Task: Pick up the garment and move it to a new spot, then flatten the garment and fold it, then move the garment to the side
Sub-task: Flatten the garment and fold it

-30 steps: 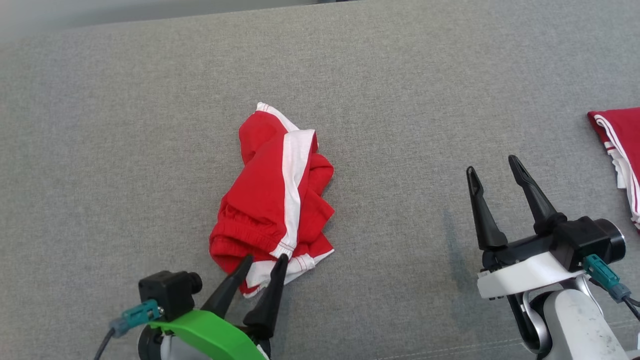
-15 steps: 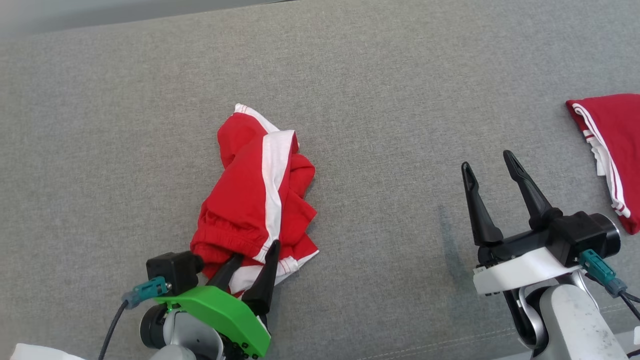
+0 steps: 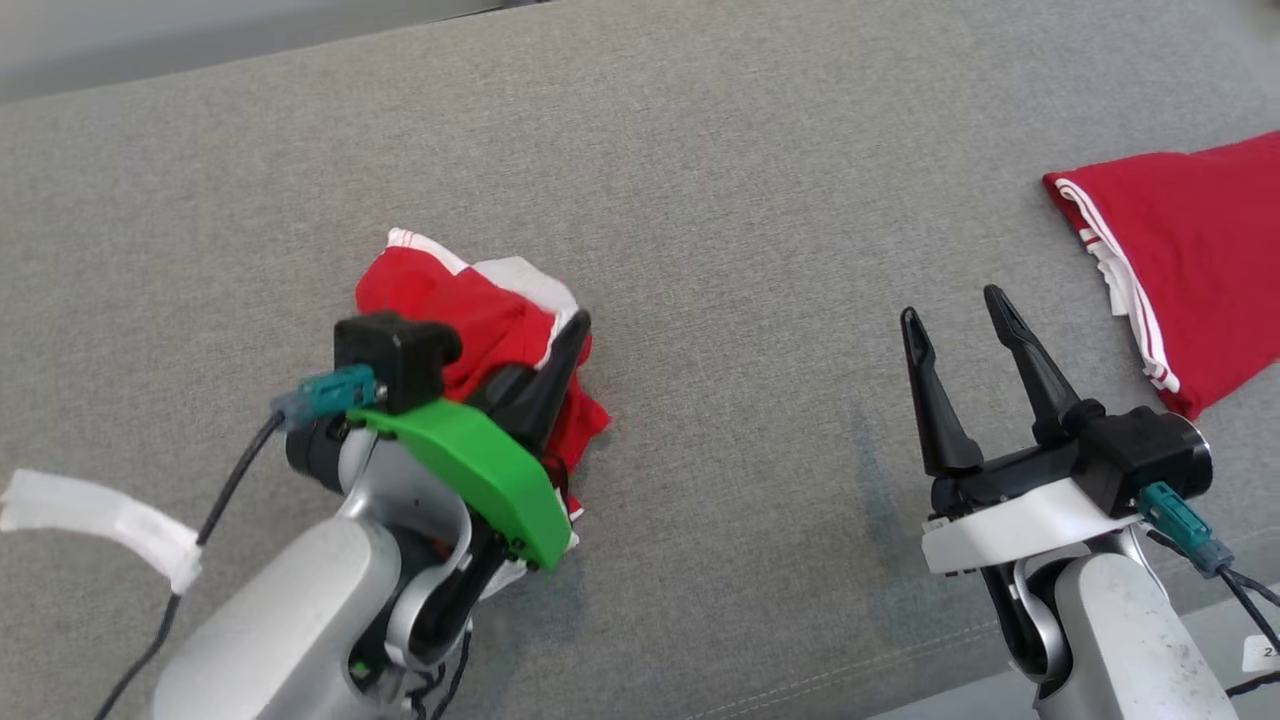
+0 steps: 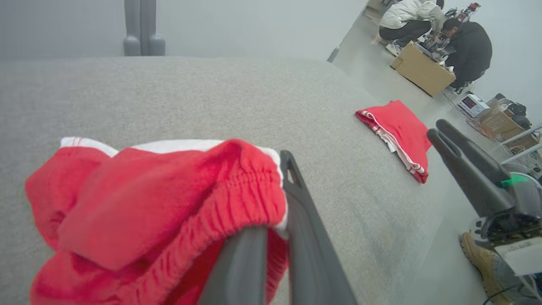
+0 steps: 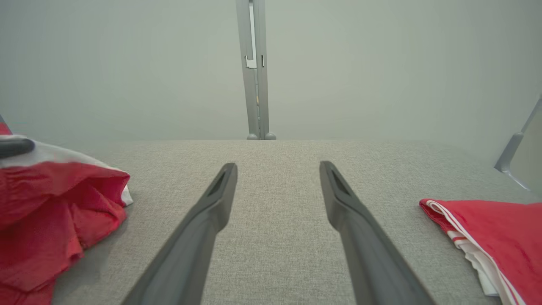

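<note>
two claws differ: the left claw (image 3: 575,335) pinches the garment (image 3: 430,290) at its waistband, the right claw (image 3: 950,305) gapes empty; pick-up step, so next lift and carry.

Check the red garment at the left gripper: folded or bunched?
Bunched: the red garment is a crumpled heap, waistband pinched in the left gripper.

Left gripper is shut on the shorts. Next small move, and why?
Probably a short lift of the left gripper: its fingers pinch the waistband of the shorts, while the rest lies bunched on the grey surface. The right gripper hangs open, apart, free to help flatten.
</note>
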